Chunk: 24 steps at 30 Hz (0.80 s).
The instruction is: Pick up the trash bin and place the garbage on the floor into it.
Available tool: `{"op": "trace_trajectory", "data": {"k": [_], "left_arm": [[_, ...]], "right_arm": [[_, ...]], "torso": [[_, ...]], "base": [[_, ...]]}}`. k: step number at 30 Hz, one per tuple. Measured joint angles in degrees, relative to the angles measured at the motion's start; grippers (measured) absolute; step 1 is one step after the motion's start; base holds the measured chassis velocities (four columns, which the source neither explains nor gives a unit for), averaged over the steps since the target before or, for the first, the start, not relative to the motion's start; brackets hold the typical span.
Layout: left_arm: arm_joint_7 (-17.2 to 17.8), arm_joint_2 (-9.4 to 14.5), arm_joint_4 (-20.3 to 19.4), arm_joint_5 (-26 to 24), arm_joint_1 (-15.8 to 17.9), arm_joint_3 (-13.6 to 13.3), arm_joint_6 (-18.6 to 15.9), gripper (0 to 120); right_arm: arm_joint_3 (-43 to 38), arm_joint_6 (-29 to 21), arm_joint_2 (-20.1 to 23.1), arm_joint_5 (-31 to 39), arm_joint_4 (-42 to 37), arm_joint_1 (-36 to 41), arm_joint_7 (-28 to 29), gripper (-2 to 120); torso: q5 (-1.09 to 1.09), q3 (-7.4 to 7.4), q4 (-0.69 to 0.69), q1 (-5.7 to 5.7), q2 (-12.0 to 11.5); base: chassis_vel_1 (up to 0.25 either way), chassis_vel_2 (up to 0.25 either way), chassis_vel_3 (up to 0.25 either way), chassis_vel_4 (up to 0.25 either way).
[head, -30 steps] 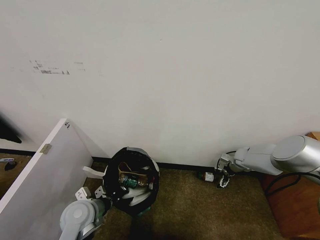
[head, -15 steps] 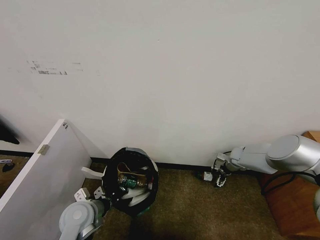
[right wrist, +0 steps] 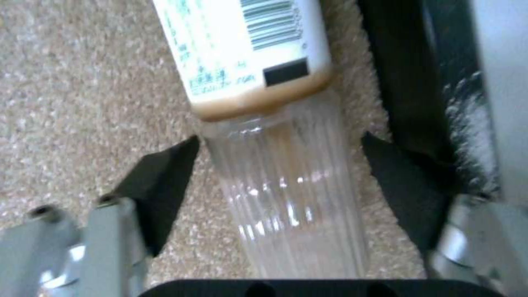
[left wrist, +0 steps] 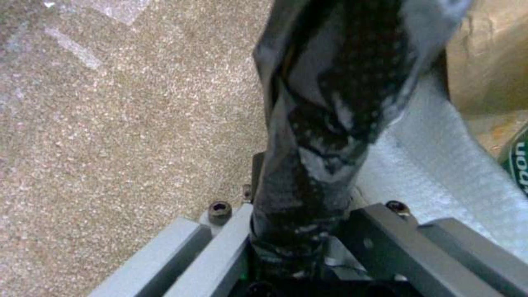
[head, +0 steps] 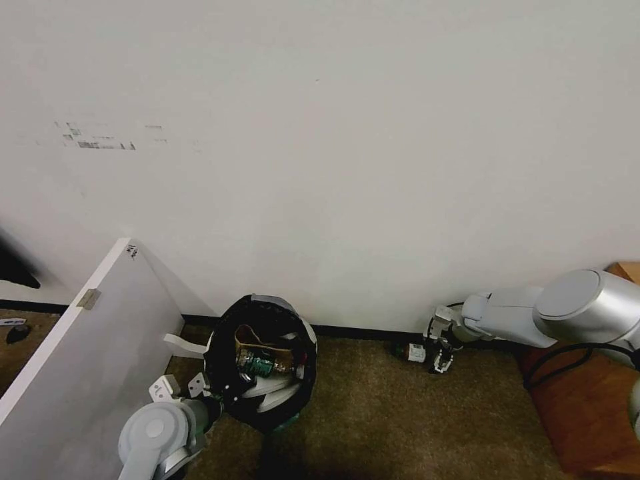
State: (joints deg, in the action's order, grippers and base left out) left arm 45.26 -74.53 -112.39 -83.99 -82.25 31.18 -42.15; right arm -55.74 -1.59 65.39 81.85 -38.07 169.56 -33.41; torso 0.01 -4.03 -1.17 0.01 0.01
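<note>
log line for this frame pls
left gripper: shut on trash bin rim | right gripper: open, straddling bottle lying on floor | bin: holds litter

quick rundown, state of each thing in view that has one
trash bin: upright, black liner on, partly filled
left gripper: shut on the bin's lined rim
bottle: lying on the carpet by the wall, not gripped
right gripper: open, a finger on each side of the bottle

I see a white wall (head: 347, 133) with a dark baseboard (head: 353, 331). A white panel (head: 80, 360) leans at left. Wooden furniture (head: 593, 413) sits at right.
</note>
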Motion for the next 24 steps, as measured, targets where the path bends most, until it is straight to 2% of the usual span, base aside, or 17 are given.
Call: {"op": "trace_trajectory", "data": {"k": [2,3,5,6,8,10,12,18,24], "left_arm": [[-0.06,-0.07,0.07,0.03,0.02,-0.08,0.00,0],[-0.06,-0.07,0.07,0.03,0.02,-0.08,0.00,0],[-0.13,-0.19,0.09,0.13,-0.03,-0.13,0.00,0],[-0.13,-0.19,0.09,0.13,-0.03,-0.13,0.00,0],[-0.25,-0.35,0.10,0.27,-0.14,-0.14,0.00,0],[-0.29,-0.41,0.10,0.33,-0.20,-0.15,0.01,0],[-0.35,-0.53,0.10,0.51,-0.31,-0.18,0.02,0],[-0.44,-0.56,0.10,0.70,-0.40,-0.18,0.02,0],[-0.61,-0.63,0.13,1.09,-0.47,-0.18,0.02,0]], "right_arm": [[-0.05,0.19,0.03,-0.33,0.01,-0.03,0.27,68],[-0.05,0.19,0.03,-0.33,0.01,-0.03,0.27,68],[-0.10,0.34,0.04,-0.33,0.01,-0.07,0.41,58],[-0.10,0.34,0.04,-0.33,0.01,-0.07,0.41,58],[-0.12,0.38,0.00,-0.39,0.01,-0.09,0.43,47],[-0.13,0.40,0.00,-0.40,0.01,-0.09,0.45,45],[-0.16,0.47,0.03,-0.43,0.01,-0.10,0.52,36],[-0.17,0.54,0.17,-0.44,-0.13,-0.11,0.65,28],[-0.22,0.58,0.25,-0.43,-0.53,-0.12,0.84,28]], "torso": [[0.00,0.00,0.01,0.00,0.00],[0.00,0.00,0.01,0.00,0.00],[0.00,0.00,0.00,0.00,0.00],[0.00,0.00,0.00,0.00,0.00],[-0.01,0.00,-0.05,0.00,0.00],[-0.01,0.00,-0.04,0.00,0.00],[-0.02,-0.01,-0.04,0.00,0.00],[-0.04,0.00,-0.05,0.00,0.00],[-0.03,0.00,-0.05,0.00,0.00]], "base": [[0.000,0.000,0.000,0.000],[0.000,0.000,0.000,0.000],[0.000,0.000,0.000,0.000],[0.000,0.000,0.000,0.000],[0.000,0.000,0.000,0.000],[0.000,0.000,0.000,0.000],[0.000,0.000,0.000,0.000],[0.000,0.000,0.000,0.000],[0.000,0.000,0.000,0.000]]}}
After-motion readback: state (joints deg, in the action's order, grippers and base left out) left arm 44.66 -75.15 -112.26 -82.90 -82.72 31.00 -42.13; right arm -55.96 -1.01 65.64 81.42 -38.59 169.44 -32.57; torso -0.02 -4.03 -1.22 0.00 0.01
